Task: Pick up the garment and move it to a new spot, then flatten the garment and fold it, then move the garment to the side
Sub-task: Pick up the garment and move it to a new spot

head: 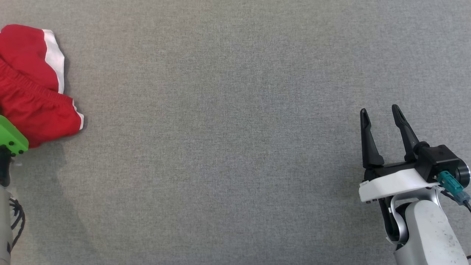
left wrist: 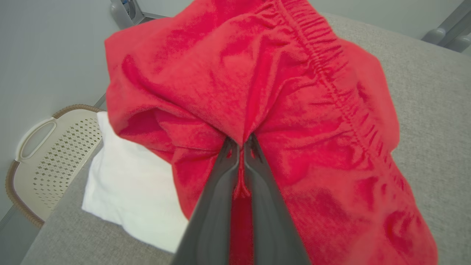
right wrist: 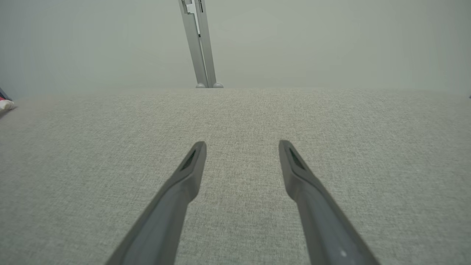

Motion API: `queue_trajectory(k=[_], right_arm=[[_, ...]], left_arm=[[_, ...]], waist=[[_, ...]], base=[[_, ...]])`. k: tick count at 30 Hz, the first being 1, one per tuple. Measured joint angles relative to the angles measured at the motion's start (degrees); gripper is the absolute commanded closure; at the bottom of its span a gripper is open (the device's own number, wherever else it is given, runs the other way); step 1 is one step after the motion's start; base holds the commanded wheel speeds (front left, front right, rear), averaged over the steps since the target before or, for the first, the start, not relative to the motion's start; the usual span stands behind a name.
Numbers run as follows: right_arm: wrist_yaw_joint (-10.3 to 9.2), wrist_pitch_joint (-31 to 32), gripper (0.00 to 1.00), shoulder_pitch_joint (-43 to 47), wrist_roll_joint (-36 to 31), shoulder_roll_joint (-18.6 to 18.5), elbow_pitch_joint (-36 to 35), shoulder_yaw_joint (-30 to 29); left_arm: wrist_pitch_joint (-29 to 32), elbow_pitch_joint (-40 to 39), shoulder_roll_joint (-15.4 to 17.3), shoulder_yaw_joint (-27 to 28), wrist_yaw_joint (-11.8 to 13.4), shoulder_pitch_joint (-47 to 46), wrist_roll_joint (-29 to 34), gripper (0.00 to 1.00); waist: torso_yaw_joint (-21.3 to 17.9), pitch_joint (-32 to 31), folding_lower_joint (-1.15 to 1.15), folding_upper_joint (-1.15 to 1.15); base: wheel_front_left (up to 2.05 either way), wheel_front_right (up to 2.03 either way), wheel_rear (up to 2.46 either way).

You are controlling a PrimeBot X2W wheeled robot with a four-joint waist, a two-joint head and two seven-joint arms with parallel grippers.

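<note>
In the head view the left edge cut off part of the red garment (head: 33, 92), and a green part (head: 11, 138) covered its lower corner. The bottom edge cut off the right arm (head: 430, 235). In the left wrist view the fingertips (left wrist: 225, 162) of the left tool (left wrist: 241, 141) were tucked into a red fold, their ends hidden. The garment covered part of a white cloth (left wrist: 121, 191). The left edge cut off a pale basket (left wrist: 55, 154). In the right wrist view a tiny red and white thing (right wrist: 4, 103) was too small to tell.
</note>
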Motion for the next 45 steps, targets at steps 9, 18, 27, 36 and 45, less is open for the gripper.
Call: queue_trajectory(k=[9, 18, 27, 36, 45], right_arm=[[0.0, -0.5, 0.0, 0.0, 0.6, 0.3, 1.6, 0.4], [0.0, -1.0, 0.0, 0.6, 2.3, 0.4, 4.2, 1.1], [0.0, -1.3, 0.0, 0.7, 5.5, 0.4, 5.4, 2.0], [0.0, -1.3, 0.0, 0.8, 7.7, 0.4, 5.4, 2.5], [0.0, -1.3, 0.0, 0.7, 9.2, 0.4, 5.3, 3.2]], left_arm=[[-8.1, -2.0, 1.3, -1.1, 0.4, -2.1, 1.2, 1.0], [-14.1, -11.1, 3.0, -3.6, 1.1, -6.2, 4.5, 1.0], [-11.5, -26.0, 2.0, -7.3, 1.2, -8.9, 6.2, 1.0], [-6.6, -38.4, -4.2, -14.2, 1.3, -8.5, 7.0, 1.0], [-6.5, -39.1, -11.0, -20.9, 0.8, -4.6, 7.1, 1.0]], waist=[[0.0, -2.8, 0.0, 0.0], [-0.6, -6.6, 0.0, 0.0], [-4.9, -8.4, 0.0, 0.0], [-11.3, -9.0, 0.0, 0.0], [-16.9, -8.5, 0.0, 0.0]], base=[[0.0, 0.0, 0.0], [0.0, 0.0, 0.0], [0.0, 0.0, 0.0], [0.0, 0.0, 0.0], [0.0, 0.0, 0.0]])
